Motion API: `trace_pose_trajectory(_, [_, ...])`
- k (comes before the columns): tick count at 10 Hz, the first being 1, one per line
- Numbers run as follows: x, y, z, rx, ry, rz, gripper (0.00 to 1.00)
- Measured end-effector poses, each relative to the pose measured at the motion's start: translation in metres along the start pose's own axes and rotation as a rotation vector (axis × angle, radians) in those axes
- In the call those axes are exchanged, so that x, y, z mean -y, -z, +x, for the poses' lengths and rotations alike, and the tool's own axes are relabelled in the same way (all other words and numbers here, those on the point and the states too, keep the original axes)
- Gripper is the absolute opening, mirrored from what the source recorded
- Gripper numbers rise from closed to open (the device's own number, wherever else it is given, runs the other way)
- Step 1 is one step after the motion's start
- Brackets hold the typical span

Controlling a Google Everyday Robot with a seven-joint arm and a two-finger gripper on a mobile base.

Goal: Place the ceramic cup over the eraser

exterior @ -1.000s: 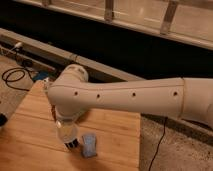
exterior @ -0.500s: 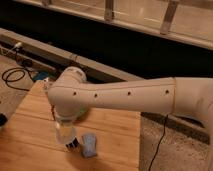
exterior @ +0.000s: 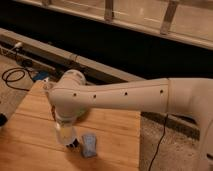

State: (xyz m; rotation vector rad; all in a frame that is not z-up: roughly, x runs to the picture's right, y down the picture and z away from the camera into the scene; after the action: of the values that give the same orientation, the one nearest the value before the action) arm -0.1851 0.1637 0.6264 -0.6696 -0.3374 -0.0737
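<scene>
The robot's white arm reaches down from the right over the light wooden slatted desk (exterior: 115, 125), and its end effector (exterior: 65, 134) hangs low near the desk's front part, pointing downward. The end effector is closed, and the small, pale cylindrical ceramic cup (exterior: 65, 135) appears to sit within its grip, though the arm's bulky wrist hides most of the fingers and the exact hold cannot be made out.

Directly beneath the end effector, at the cup's lower edge, a small dark block peeks out: this looks like the black striped eraser (exterior: 73, 145). Whether the cup's rim is touching it, already around it, or just above it cannot be told. Just to the right of the end effector lies a blue-grey rectangular pad (exterior: 89, 145), flat on the desk and close beside the eraser.

By this reading the task is well advanced: the cup is picked up and carried to the eraser's spot, so the reach and transport seem done. What is left, as a judgement, is to settle the cup fully down over the eraser so it is covered, let go, and lift the arm clear without tipping the cup or nudging the pad.
</scene>
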Motion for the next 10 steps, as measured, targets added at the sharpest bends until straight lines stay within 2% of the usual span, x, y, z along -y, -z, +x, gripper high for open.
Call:
trace_pose_trajectory(1, [0.0006, -0.0081, 0.0014, -0.003, -0.002, -0.008, 0.00])
trace_pose_trajectory(3, [0.0006, -0.0107, 0.0025, -0.006, -0.005, -0.011, 0.02])
trace_pose_trajectory(6, [0.0012, -0.0104, 0.0032, -0.006, -0.006, -0.010, 0.27])
trace_pose_trajectory(8, [0.0009, -0.0108, 0.0023, -0.006, -0.004, -0.010, 0.50])
trace_pose_trajectory(10, [0.0010, -0.0107, 0.0023, -0.006, -0.004, -0.010, 0.68])
